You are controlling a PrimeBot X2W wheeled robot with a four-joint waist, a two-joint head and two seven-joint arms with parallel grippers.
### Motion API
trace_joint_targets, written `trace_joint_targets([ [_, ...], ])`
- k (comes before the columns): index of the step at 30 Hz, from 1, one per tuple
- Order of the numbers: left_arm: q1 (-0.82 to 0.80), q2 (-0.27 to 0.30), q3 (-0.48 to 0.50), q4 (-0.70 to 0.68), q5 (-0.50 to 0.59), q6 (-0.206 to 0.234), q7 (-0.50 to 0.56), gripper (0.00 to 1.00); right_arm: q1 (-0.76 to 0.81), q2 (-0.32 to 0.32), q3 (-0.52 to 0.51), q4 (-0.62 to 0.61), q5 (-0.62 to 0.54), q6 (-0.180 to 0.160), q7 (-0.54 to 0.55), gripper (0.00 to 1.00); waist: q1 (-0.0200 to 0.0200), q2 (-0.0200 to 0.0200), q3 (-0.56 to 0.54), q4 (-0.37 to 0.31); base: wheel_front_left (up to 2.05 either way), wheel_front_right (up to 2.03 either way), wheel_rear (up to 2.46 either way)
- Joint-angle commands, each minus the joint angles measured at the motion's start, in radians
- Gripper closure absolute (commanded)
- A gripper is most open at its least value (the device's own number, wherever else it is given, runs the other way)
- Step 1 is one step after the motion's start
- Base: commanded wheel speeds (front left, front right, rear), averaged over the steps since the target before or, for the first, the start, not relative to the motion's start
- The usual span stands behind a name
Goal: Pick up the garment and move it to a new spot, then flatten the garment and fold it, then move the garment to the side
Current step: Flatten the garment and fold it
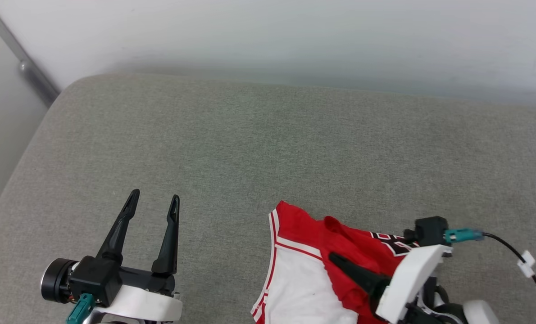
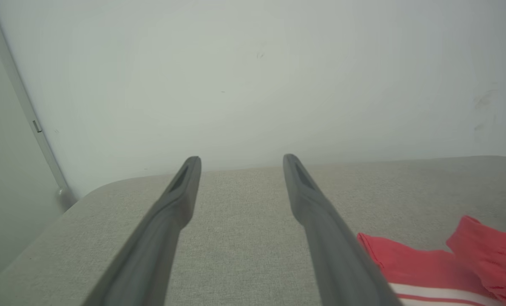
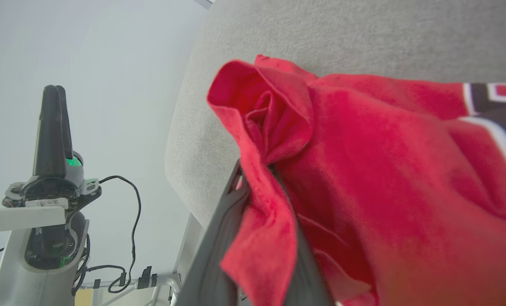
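The garment [image 1: 302, 270] is a red jersey with a white panel, striped trim and black lettering. It lies bunched at the front right of the grey padded surface [image 1: 232, 144]. My right gripper [image 1: 335, 258] is shut on a raised fold of its red cloth. The right wrist view shows that fold of the garment [image 3: 363, 170] pinched between the right gripper's [image 3: 257, 187] dark fingers. My left gripper [image 1: 155, 196] hovers open over the front left of the surface, apart from the garment, with nothing between its fingers. In the left wrist view the left gripper [image 2: 241, 160] points at the wall, with the garment [image 2: 427, 263] at the lower right.
A pale wall [image 1: 295, 40] rises behind the padded surface. A metal rail [image 1: 24, 67] runs down at the far left beyond the rounded corner. A black cable [image 1: 520, 256] trails from my right wrist. My left gripper [image 3: 55, 127] shows edge-on in the right wrist view.
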Motion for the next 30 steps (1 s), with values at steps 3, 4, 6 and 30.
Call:
trace_joint_targets([
  [3,-0.003,0.0,0.0,0.002,-0.005,-0.001,-0.002,0.0,-0.038,0.001,0.039,0.042,0.008,0.0,-0.032,1.0,0.0,0.0,-0.002,0.01,0.0,0.0,0.0],
  [4,-0.003,0.0,0.0,0.002,-0.006,-0.001,-0.002,0.0,-0.049,0.001,0.052,0.057,0.007,0.0,-0.042,1.0,0.0,0.0,-0.003,0.013,0.0,0.0,0.0],
  [6,-0.003,0.0,-0.002,0.004,-0.007,-0.001,-0.002,0.0,-0.068,0.001,0.076,0.088,0.012,0.0,-0.06,1.0,0.0,0.0,-0.004,0.017,0.0,0.0,0.0],
  [30,-0.012,-0.005,0.012,0.001,-0.022,-0.001,-0.002,0.0,-0.236,-0.135,-0.021,-0.068,-0.529,0.0,-0.277,0.0,0.0,0.0,-0.003,-0.03,0.0,0.0,0.0],
])
